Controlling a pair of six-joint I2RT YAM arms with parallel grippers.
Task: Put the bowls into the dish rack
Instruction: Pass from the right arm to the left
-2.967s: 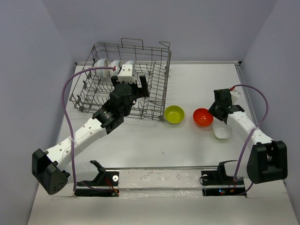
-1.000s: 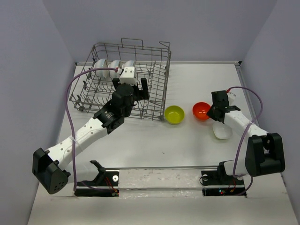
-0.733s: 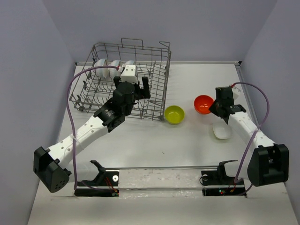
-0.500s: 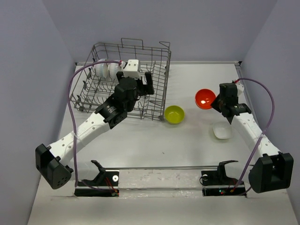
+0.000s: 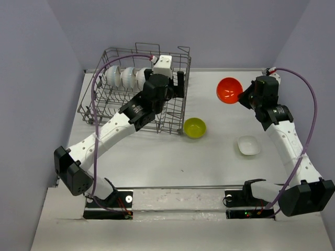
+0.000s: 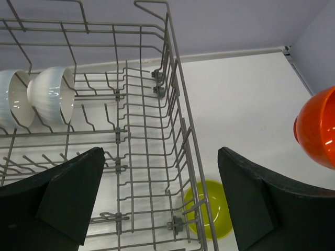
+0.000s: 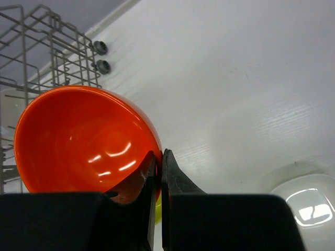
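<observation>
The grey wire dish rack [image 5: 104, 102] [image 6: 172, 99] stands at the back left with three white bowls [image 5: 128, 77] [image 6: 52, 94] upright in its far row. My left gripper [image 5: 175, 83] [image 6: 159, 198] hangs open above the rack's right side with nothing between its fingers. My right gripper [image 5: 245, 97] [image 7: 159, 157] is shut on the rim of an orange bowl [image 5: 229, 90] [image 7: 78, 136] [image 6: 316, 128], held in the air right of the rack. A yellow-green bowl [image 5: 194, 127] [image 6: 209, 214] sits on the table beside the rack's near right corner. A white bowl [image 5: 248, 145] [image 7: 306, 204] rests on the table at the right.
Grey walls enclose the white table [image 5: 209, 162] on three sides. The arm bases and a metal rail [image 5: 178, 196] run along the near edge. A purple cable [image 5: 309, 110] loops off each arm.
My right gripper has lifted the orange bowl off the table and carried it up and toward the back. My left arm has swung from the rack's middle to its right side, still open.
</observation>
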